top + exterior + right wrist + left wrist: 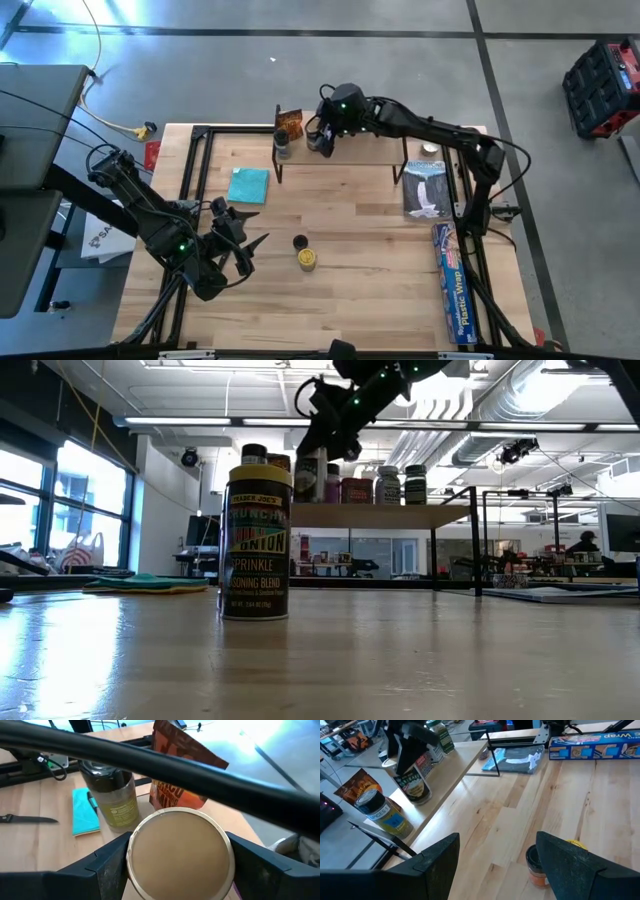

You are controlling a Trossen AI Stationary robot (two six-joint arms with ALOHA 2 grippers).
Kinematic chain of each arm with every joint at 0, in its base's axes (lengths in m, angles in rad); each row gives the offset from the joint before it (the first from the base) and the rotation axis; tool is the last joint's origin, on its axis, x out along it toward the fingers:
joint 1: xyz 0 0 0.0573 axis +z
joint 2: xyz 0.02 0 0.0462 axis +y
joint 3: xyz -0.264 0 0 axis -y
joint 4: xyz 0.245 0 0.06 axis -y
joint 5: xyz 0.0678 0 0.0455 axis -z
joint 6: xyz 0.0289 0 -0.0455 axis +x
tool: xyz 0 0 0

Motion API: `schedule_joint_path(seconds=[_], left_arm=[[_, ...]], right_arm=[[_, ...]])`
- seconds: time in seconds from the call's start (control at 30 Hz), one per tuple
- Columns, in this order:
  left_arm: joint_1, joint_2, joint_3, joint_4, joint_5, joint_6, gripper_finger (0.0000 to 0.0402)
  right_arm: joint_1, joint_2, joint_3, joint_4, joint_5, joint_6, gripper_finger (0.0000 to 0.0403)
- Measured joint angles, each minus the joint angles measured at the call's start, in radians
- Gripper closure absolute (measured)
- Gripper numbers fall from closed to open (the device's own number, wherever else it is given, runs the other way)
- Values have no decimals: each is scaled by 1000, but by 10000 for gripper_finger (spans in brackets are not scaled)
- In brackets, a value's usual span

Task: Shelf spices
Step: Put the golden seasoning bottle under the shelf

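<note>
While the right gripper (322,138) straddles a shelf (370,152) jar (180,852), fingers spread | left gripper (238,245) spread, waiting | yellow-lidded jar (307,259): light, rigid, slick; grip mid-body

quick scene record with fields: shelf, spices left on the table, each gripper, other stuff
shelf: rack at the table's far edge, several jars and an orange packet on it
spices on table: yellow-lid jar and a small dark jar beside it
right gripper: open, fingers either side of a tan-lid jar at the shelf
left gripper: open, holding nothing, near the table jars
other: teal cloth, blue wrap box
</note>
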Motion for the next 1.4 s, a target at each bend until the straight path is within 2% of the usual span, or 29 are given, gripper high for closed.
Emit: schedule_joint_path(seconds=[0.2, 0.9, 1.1, 1.27, 1.4], left_arm=[[0, 0, 0, 0, 1, 0, 142], [0, 0, 0, 0, 3, 0, 142], [0, 0, 0, 0, 3, 0, 142], [0, 0, 0, 1, 2, 0, 142], [0, 0, 0, 1, 3, 0, 142]], right_arm=[[0, 3, 0, 12, 70, -19, 118], [-1, 3, 0, 41, 69, -65, 116], [-1, 2, 0, 38, 143, -39, 118], [23, -33, 0, 32, 102, -46, 133], [86, -99, 0, -12, 95, -57, 133]])
